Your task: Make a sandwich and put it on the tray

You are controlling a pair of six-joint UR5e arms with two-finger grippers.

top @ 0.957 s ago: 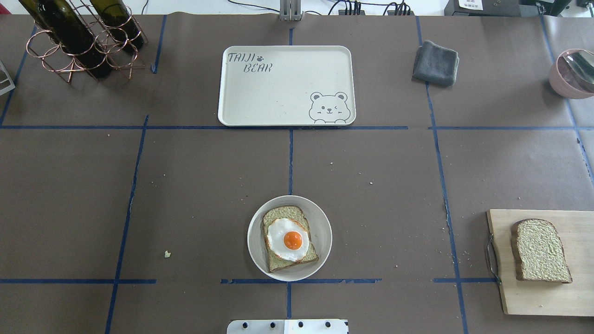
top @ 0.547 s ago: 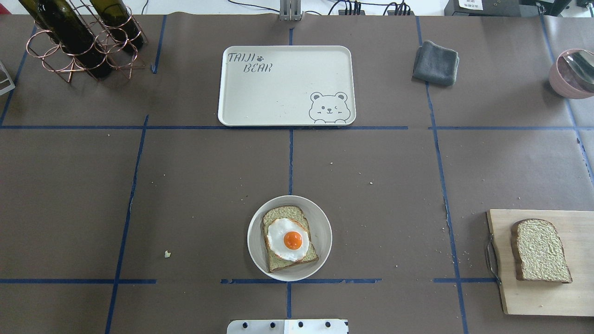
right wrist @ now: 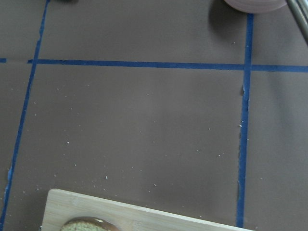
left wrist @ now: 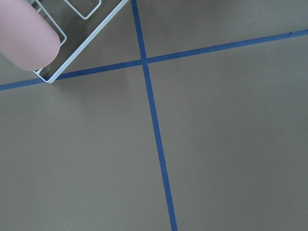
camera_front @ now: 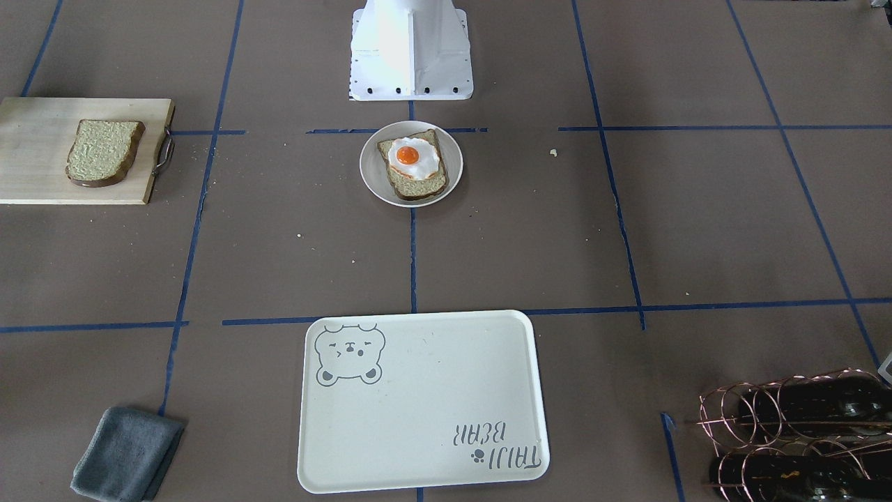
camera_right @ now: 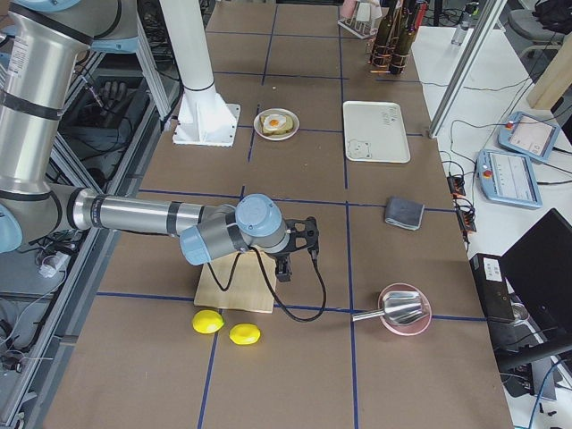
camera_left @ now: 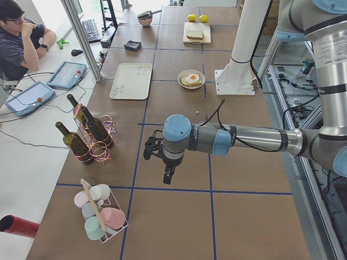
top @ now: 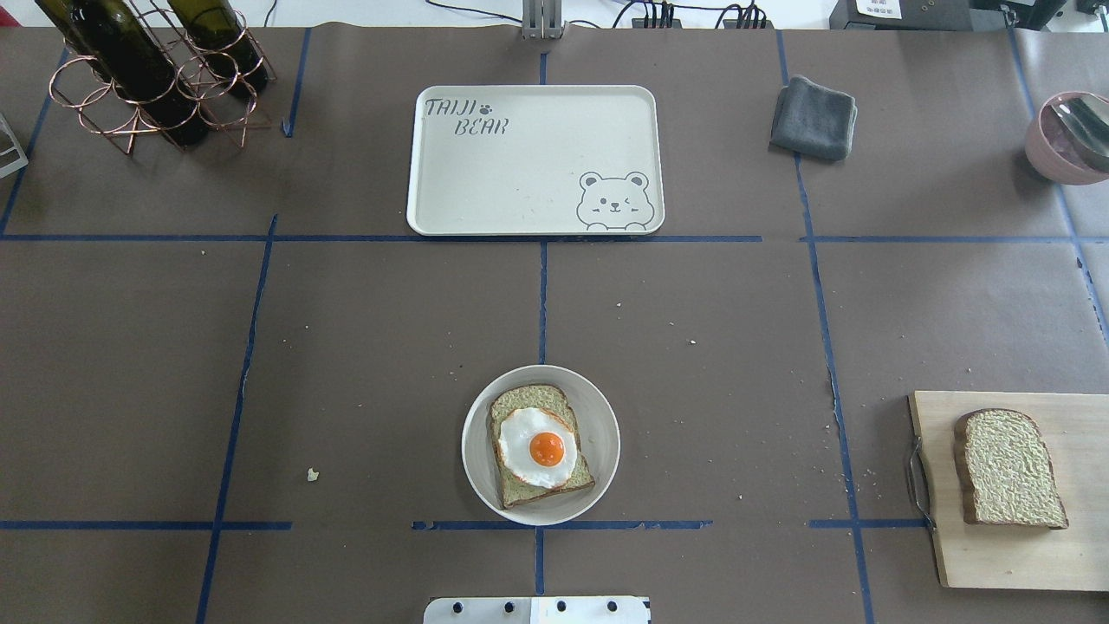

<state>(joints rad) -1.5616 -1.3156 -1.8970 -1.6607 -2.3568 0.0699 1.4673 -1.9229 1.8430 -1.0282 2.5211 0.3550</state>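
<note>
A brown-papered table [top: 693, 303] crossed with blue tape lines [top: 543, 295] stands on a pale floor [camera_left: 21, 162].

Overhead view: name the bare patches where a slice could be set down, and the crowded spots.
The tray is bare inside. Open paper lies between tray and plate, and widely left of the plate up to the wine rack. Crowded: the right edge, with the wooden board bearing a bread slice, and the pink bowl.

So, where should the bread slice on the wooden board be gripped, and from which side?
Grip the bread slice across its two straight crust sides, coming from straight above. It lies flat on the wooden board, so only the edges offer hold, and bare board shows beside both.
</note>
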